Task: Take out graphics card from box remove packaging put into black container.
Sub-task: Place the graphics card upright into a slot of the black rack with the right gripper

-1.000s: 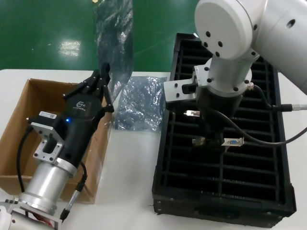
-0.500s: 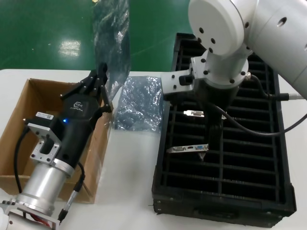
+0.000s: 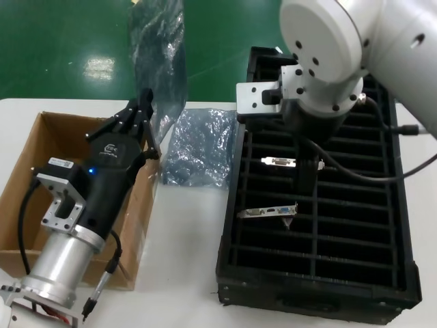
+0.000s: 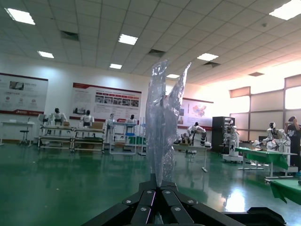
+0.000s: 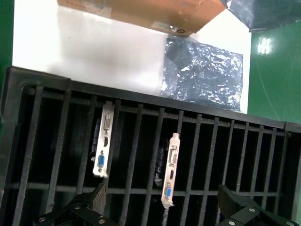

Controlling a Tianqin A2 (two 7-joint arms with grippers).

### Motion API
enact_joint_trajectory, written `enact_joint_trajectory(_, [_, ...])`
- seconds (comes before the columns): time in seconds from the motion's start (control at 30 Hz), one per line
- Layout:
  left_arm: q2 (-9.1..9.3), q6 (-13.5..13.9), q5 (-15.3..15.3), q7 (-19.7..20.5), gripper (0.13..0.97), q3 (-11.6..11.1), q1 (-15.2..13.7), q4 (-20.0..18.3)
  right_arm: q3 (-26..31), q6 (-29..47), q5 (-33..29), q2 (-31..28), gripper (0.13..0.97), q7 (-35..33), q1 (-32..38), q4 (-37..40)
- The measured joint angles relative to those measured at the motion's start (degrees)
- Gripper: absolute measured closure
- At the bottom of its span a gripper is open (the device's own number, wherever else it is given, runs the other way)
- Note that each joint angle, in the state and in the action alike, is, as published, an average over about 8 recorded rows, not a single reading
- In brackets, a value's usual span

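Note:
My left gripper (image 3: 143, 109) (image 4: 160, 188) is shut on the packaging (image 3: 158, 55) (image 4: 162, 127), a crinkly translucent bag that stands straight up from its jaws, above the far end of the brown box (image 3: 34, 184). Two graphics cards stand in slots of the black container (image 3: 321, 273) (image 5: 28, 94). The nearer card (image 3: 270, 212) (image 5: 104, 141) and the farther card (image 3: 280, 161) (image 5: 170, 169) both show their silver brackets. My right gripper (image 3: 308, 186) (image 5: 164, 207) hangs open over the container, with the farther card's bracket below the gap and its fingers (image 5: 96, 200) touching nothing.
A second crumpled bag (image 3: 198, 147) (image 5: 202, 70) lies flat on the white table (image 3: 184, 260) between the box and the container. Green floor lies beyond the table's far edge.
The right gripper lowered the card it held into a slot, let go of it and rose off it. The left gripper kept the bag up.

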State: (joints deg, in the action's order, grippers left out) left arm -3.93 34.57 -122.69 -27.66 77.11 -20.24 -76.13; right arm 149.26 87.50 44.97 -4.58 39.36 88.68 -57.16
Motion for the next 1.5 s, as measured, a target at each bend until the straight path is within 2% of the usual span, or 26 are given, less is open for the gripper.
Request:
enact_joint_trajectory(0.07, [-0.05,-0.2,0.1,0.4,0.957,0.2,0.1,-0.3,-0.9,-0.4,-0.6,-0.4,0.282,0.8,-1.0,-0.7])
enact_joint_trajectory(0.37, [-0.27,-0.7,0.5,1.0,0.957,0.6,0.6,-1.1,-4.7,-4.2,-1.9,-0.7,0.319,2.1,-6.4,-1.0])
enact_joint_trajectory(0.63, [-0.36,-0.6,0.7,0.5,0.957,0.3,0.5,-0.7,-7.4,-7.6,-3.7,-0.8,0.424,2.4,-10.0,-0.7])
enact_joint_trajectory(0.77, [-0.3,-0.6,0.7,0.2,0.957,0.3,0.5,-0.5,-8.3,-9.2,-5.2,-0.9,0.424,2.4,-11.2,-0.3])
enact_joint_trajectory(1.13, [-0.39,-0.4,0.7,-0.5,0.957,-0.1,0.2,0.0,-10.6,-10.9,-7.9,-1.4,0.64,2.0,-13.3,0.3])
enact_joint_trajectory(1.33, [-0.29,-0.3,0.7,-1.0,0.957,-0.3,0.0,0.3,-11.7,-7.6,-9.0,-3.1,0.78,3.9,-14.8,-4.1])
enact_joint_trajectory(1.5, [-0.1,-0.4,0.9,-1.3,0.957,-0.2,0.0,0.4,-12.6,-4.4,-10.4,-4.6,0.841,6.2,-16.2,-8.8])
